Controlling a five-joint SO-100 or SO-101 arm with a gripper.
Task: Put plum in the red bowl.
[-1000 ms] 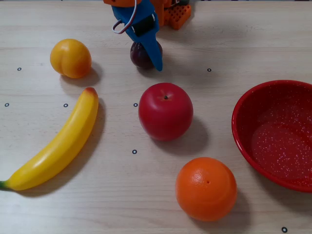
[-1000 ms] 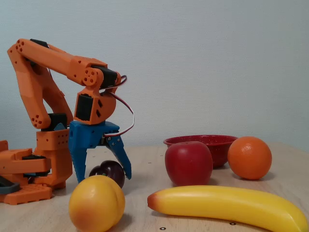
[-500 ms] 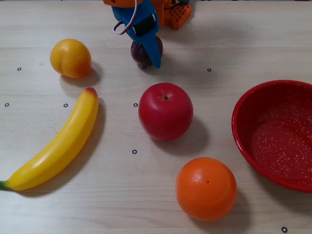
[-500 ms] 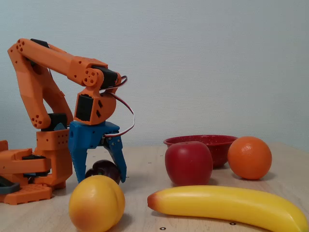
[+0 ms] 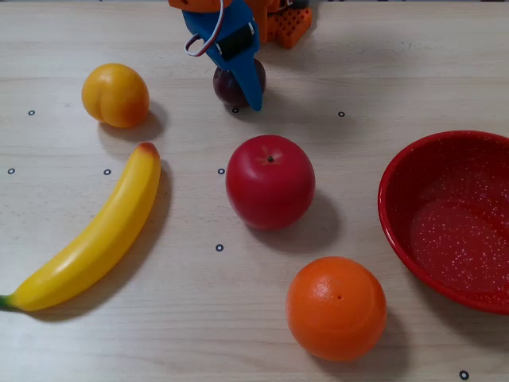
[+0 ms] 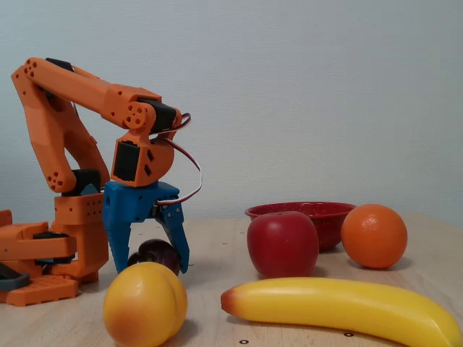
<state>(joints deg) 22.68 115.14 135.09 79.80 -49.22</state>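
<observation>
The plum (image 5: 230, 87), small, dark maroon and glossy, sits on the table at the back centre of the overhead view. In the fixed view the plum (image 6: 156, 253) lies between the blue fingers. My gripper (image 5: 237, 92) is lowered over it with one finger on each side, jaws spread and reaching to the table; it also shows in the fixed view (image 6: 150, 269). I cannot tell whether the fingers touch the plum. The red bowl (image 5: 386, 195), speckled white inside, stands at the right edge, and in the fixed view (image 6: 289, 210) behind the apple.
A big red apple (image 5: 270, 181) sits between plum and bowl. An orange (image 5: 336, 309) lies at the front, a banana (image 5: 95, 235) at the left, a yellow-orange peach (image 5: 115, 95) at the back left. The orange arm base (image 6: 43, 253) stands behind.
</observation>
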